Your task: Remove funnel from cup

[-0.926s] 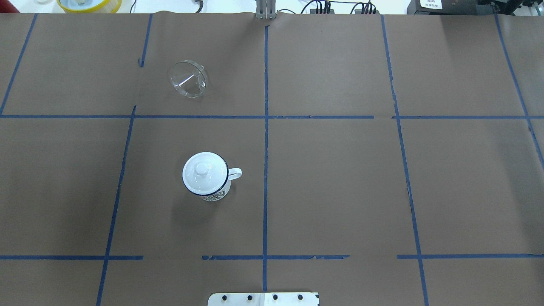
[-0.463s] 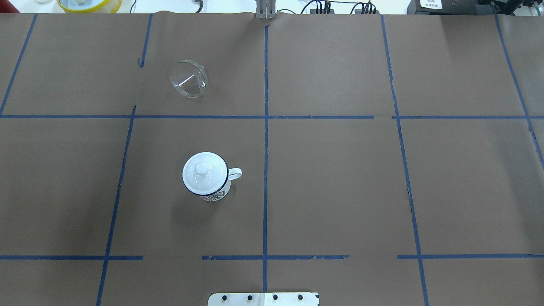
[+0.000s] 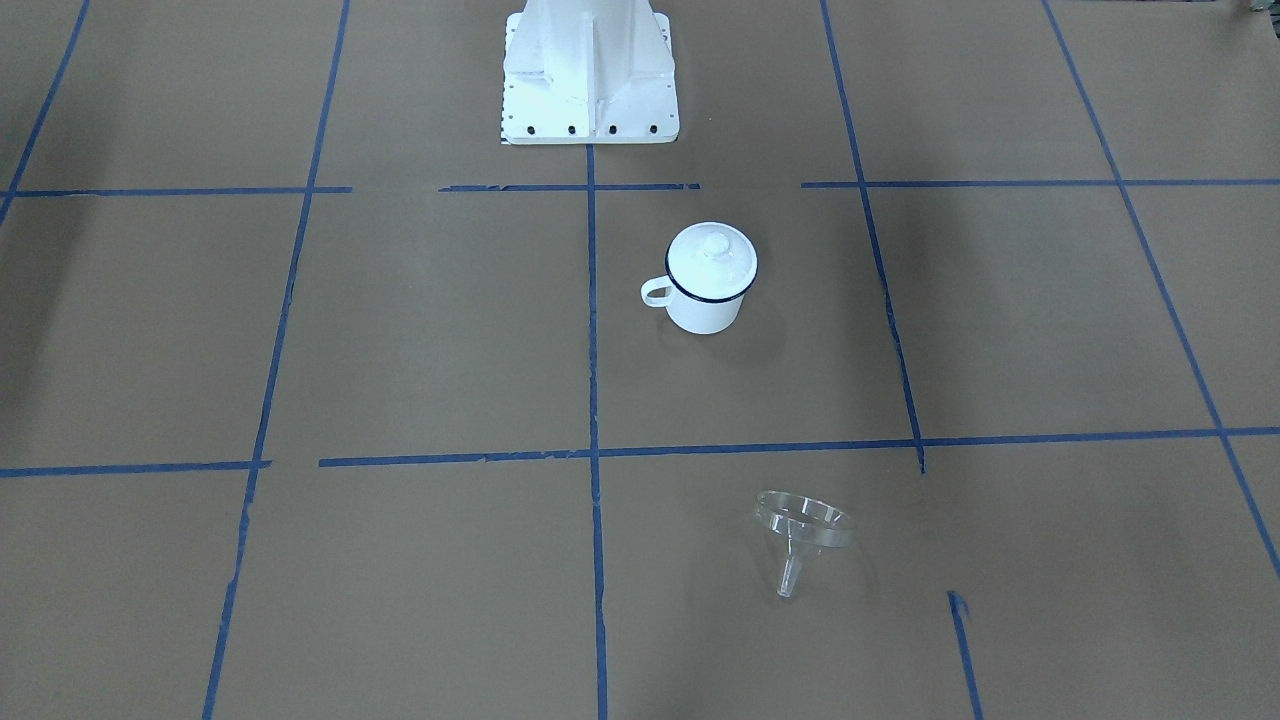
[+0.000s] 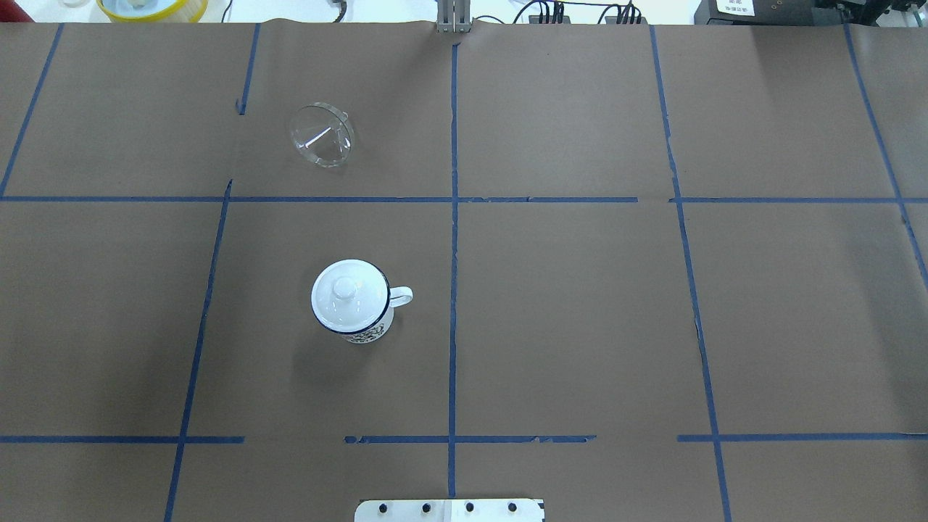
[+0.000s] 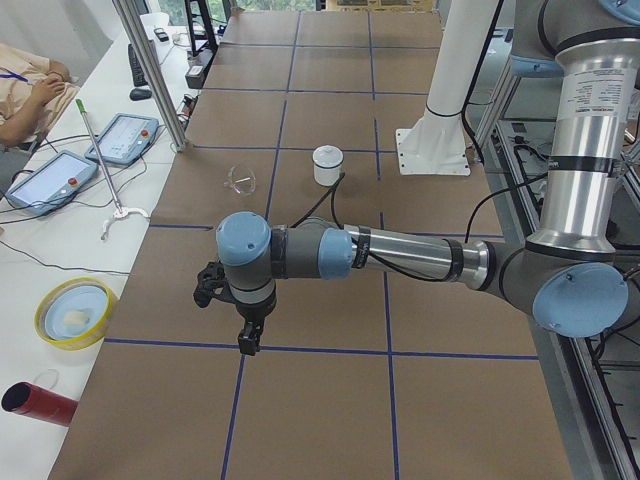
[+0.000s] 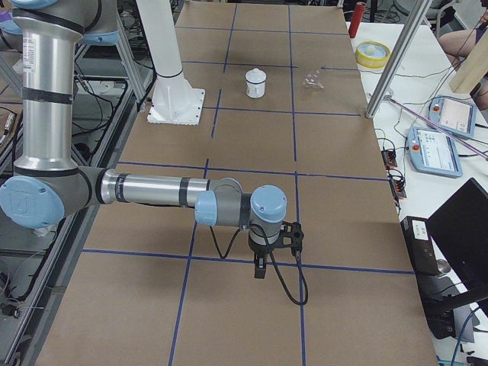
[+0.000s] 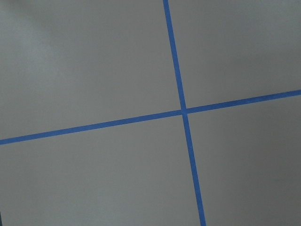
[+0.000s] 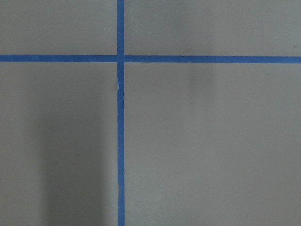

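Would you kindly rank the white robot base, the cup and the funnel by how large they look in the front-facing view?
1. The white robot base, clearly largest, though cropped at the top.
2. The cup and funnel look about alike; the funnel lies nearer the camera, so I leave them unranked.

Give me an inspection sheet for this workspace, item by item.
Surface: table covered in brown paper, gridded with blue tape.
Job's things: funnel lies on the paper, out of the cup and well apart from it; the cup stands upright with a knobbed lid on it.
Clutter: nothing seen.
Grippers: left gripper and right gripper hang over tape lines, far from both things; open or shut cannot be told.
Cables: black cable loops beside the right gripper.
Surroundings: teach pendant and operator alongside.
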